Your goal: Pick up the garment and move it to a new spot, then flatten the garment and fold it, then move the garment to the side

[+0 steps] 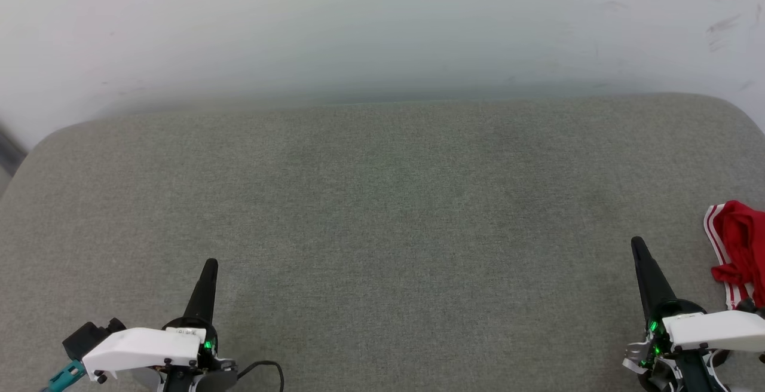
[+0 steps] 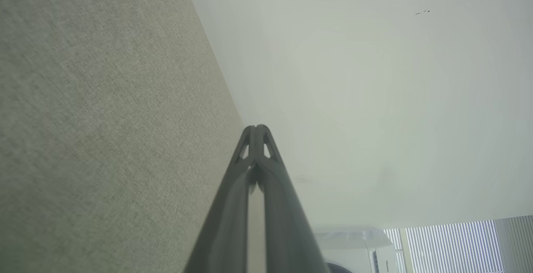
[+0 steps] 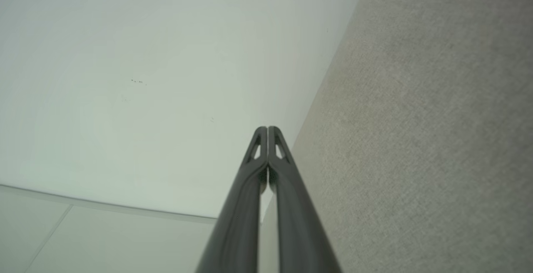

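Observation:
The garment (image 1: pixel 741 248), red with red-and-white striped trim, lies bunched at the far right edge of the head view on the grey-green fabric surface (image 1: pixel 382 213). Part of it runs out of frame. My right gripper (image 1: pixel 637 242) is shut and empty, its tip a short way left of the garment and not touching it. At the lower left my left gripper (image 1: pixel 210 262) is shut with nothing in it. In the left wrist view the left gripper (image 2: pixel 257 128) has its tips pressed together. The right gripper (image 3: pixel 267 129) looks the same in the right wrist view.
A pale wall (image 1: pixel 382 27) rises just behind the surface's far edge. The surface's corners are rounded at the far left and far right. A white appliance (image 2: pixel 358 248) and window blinds (image 2: pixel 449 244) show in the left wrist view.

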